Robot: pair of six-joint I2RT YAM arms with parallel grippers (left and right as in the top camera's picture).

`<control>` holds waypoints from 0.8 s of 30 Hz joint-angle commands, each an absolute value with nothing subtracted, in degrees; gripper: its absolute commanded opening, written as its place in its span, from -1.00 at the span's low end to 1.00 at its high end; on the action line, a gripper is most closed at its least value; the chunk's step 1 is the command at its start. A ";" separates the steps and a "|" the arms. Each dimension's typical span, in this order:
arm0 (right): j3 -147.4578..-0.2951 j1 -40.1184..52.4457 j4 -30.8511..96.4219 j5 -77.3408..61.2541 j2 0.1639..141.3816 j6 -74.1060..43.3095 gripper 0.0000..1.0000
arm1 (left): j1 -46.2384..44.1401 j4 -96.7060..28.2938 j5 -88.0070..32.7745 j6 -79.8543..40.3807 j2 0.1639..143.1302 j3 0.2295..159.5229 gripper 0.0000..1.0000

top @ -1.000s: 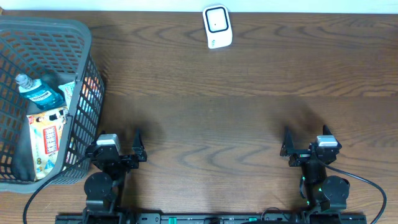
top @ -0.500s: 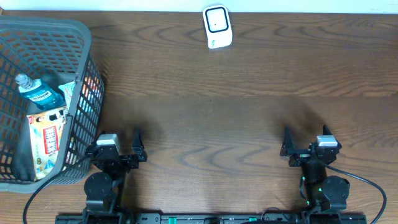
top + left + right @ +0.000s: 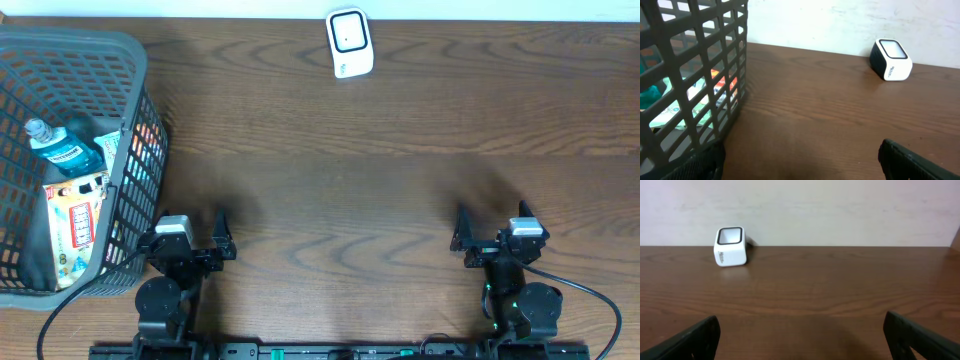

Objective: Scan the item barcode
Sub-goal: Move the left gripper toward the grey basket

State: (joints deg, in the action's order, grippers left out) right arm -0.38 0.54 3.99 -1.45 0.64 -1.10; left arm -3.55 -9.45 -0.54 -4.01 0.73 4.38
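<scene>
Nothing moved; basket (image 3: 70,40) holds bottle (image 3: 62,151), box (image 3: 76,226).

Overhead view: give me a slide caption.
Left end effector and right end effector open, empty; stocked basket at left, scanner at far edge.

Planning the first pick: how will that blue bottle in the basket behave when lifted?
The blue bottle looks filled with liquid, so it is probably heavy for its size. Its smooth, rounded plastic may slip or roll. Lying beside packets in the basket, it could shift.
</scene>
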 commanded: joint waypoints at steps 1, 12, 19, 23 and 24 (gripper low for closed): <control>-0.32 0.32 4.23 -0.73 0.38 -2.11 0.99 | -3.62 -9.82 -0.56 -3.01 0.23 2.79 0.96; -0.32 0.32 4.23 -0.73 0.38 -2.11 0.98 | -3.62 -9.72 -1.08 -3.68 0.23 2.81 0.96; -0.32 0.32 4.23 -0.73 0.38 -2.11 0.99 | -3.62 -9.61 -13.76 -4.43 0.23 6.74 0.95; -0.32 0.32 4.23 -0.73 0.38 -2.11 0.99 | -3.62 -10.50 -13.98 -5.23 0.62 12.93 0.96; -0.32 0.32 4.23 -0.71 0.38 -2.11 0.98 | -3.62 -11.03 -13.98 -5.23 1.06 14.48 0.96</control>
